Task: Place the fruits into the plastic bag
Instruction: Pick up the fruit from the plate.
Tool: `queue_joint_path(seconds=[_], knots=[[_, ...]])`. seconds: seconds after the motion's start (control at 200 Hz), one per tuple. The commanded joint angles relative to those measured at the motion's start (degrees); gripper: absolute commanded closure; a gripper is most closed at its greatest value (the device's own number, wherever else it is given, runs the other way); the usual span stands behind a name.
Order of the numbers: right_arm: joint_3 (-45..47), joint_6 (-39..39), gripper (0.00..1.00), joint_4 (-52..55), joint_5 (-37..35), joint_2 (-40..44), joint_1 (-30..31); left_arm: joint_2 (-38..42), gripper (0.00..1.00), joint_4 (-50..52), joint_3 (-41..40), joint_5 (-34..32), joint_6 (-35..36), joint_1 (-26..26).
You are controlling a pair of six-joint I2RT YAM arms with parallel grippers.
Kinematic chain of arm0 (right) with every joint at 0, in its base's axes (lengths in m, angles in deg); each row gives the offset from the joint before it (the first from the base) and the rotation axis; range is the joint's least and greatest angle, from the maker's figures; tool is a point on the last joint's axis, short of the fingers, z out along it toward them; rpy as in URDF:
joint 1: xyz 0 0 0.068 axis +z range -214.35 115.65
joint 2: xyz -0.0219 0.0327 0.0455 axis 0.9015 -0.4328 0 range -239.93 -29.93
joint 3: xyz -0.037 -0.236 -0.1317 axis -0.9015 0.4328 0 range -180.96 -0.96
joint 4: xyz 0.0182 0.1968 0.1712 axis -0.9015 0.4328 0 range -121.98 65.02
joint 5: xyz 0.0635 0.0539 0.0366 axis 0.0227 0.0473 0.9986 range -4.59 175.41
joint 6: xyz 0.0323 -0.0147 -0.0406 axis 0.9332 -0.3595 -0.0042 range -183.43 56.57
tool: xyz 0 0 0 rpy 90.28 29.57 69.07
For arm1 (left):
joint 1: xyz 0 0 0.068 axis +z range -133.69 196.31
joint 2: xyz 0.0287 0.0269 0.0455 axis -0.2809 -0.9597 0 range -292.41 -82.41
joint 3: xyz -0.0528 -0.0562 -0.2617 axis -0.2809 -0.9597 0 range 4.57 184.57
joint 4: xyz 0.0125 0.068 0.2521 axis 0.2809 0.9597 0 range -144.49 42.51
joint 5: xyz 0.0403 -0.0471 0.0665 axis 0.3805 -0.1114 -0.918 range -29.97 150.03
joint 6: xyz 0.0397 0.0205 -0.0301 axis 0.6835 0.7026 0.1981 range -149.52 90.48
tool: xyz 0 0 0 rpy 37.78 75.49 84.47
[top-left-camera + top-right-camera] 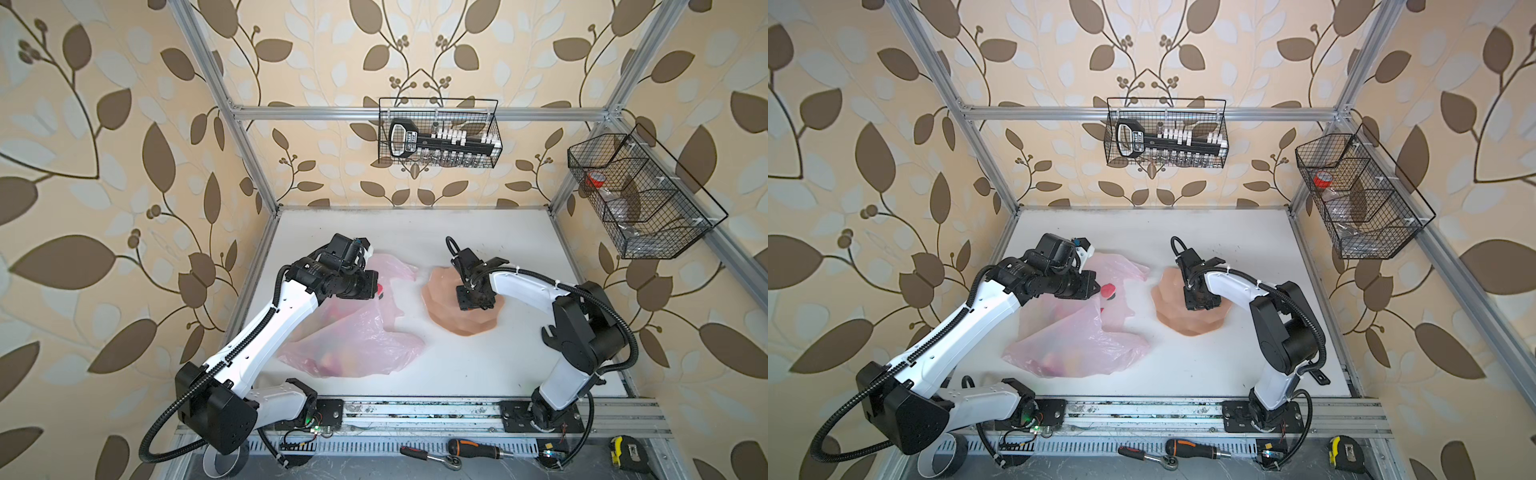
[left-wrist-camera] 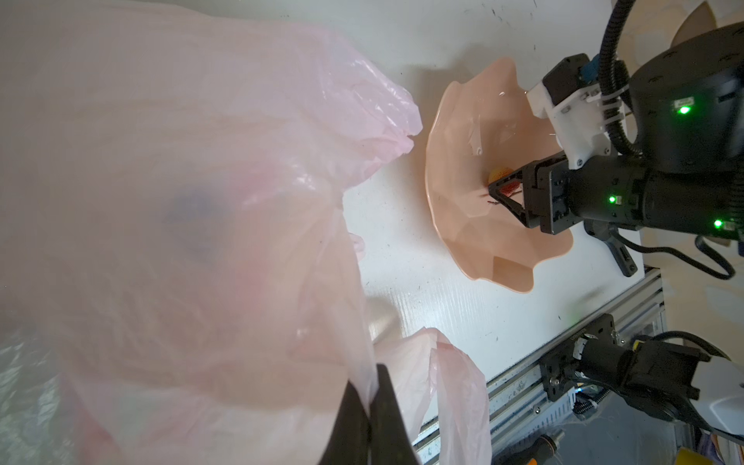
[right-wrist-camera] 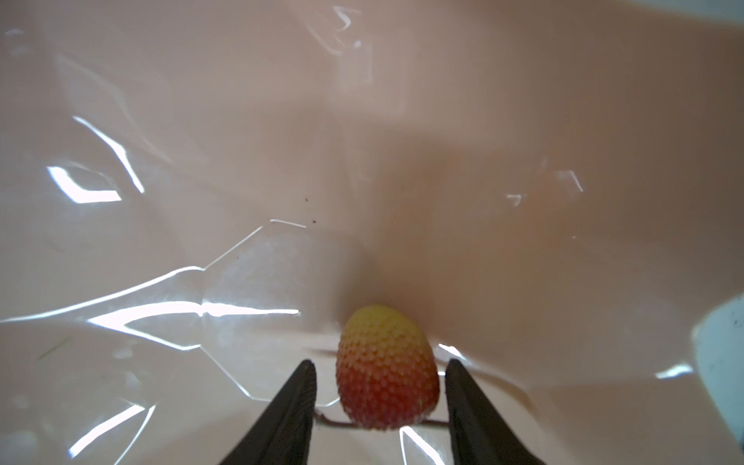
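Right gripper (image 3: 380, 364): jaws part-open, one finger on each side of the strawberry (image 3: 387, 372) at lower centre of the wrist frame, with a slim gap on both sides and no contact yet. The berry lies on the glossy plate (image 3: 362, 141), mid-frame in both top views. Judged light, hard, and bumpy yet slick, so apt to roll on the smooth dish; grip across the fat red middle, not the tapering yellow tip. Left gripper (image 2: 371, 386): pinched shut on a thin edge of the bag (image 2: 201, 201), bottom centre of its frame; other fruits (image 1: 336, 361) show faintly through the film.
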Motion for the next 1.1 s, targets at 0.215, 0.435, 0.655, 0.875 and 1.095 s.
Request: queue_joint_path(seconds=[0.215,0.435,0.655,0.875,1.095], knots=[[-1.7,-1.4,0.58,-0.8,-0.6,-1.8,-0.2,-0.2,1.0,-1.0,2.1,0.9,0.2,0.1],[-2.2,-0.8,0.67,-0.5,-0.1,0.8,-0.3,-0.4,1.0,-1.2,2.1,1.0,0.1,0.1],[-3.0,0.8,0.68,-0.4,3.2,5.1,-1.2,-0.8,1.0,-1.4,2.5,1.0,0.0,0.1],[-1.9,3.5,0.68,-1.8,9.2,10.2,-2.9,-0.9,1.0,-1.6,2.5,1.0,-0.2,0.1],[-0.3,4.8,0.69,-2.7,12.5,12.9,-4.3,-1.1,1.0,-1.8,2.4,1.2,-0.4,0.0]])
